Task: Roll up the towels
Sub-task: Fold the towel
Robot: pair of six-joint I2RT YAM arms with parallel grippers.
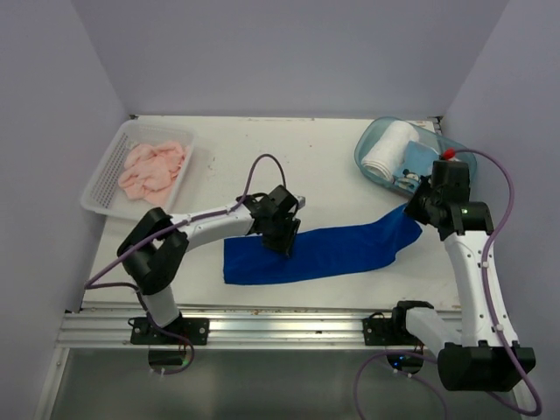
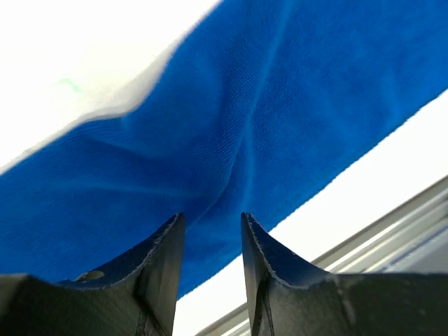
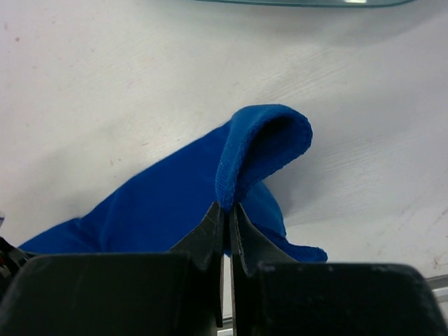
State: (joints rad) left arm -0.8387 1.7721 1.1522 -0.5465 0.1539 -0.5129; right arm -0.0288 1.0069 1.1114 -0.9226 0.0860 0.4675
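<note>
Top external — my two arms reach out over the white table (image 1: pixel 262 149). The blue towel (image 1: pixel 319 254) lies flat and stretched long near the table's front edge, and its right end rises toward the right pincer (image 1: pixel 416 212).

Left arm: elbow folded near its base, forearm running right, wrist tipped down. The left pincer (image 1: pixel 284 238) stands over the towel's far edge, left of its middle.

Right arm: upright from its base, then leaning forward and left. Its wrist is at the towel's right end, just in front of the clear tub (image 1: pixel 372 157). A rolled white towel (image 1: pixel 388 149) sits in the tub.

Left wrist — my fingers (image 2: pixel 164 259) stand partly apart, a clear gap between the tips. The blue cloth lies right beneath them and a crease runs up from the gap. I cannot tell whether any cloth is nipped.

Right wrist — my jaws are pressed together on the towel's edge. The corner (image 3: pixel 266 143) arches up over the tips in a small loop, clear of the table. The rest trails away to the left.

The pink towel (image 1: pixel 153 168) lies crumpled in the white basket (image 1: pixel 99 188) at the far left, right beside the left arm's elbow.
</note>
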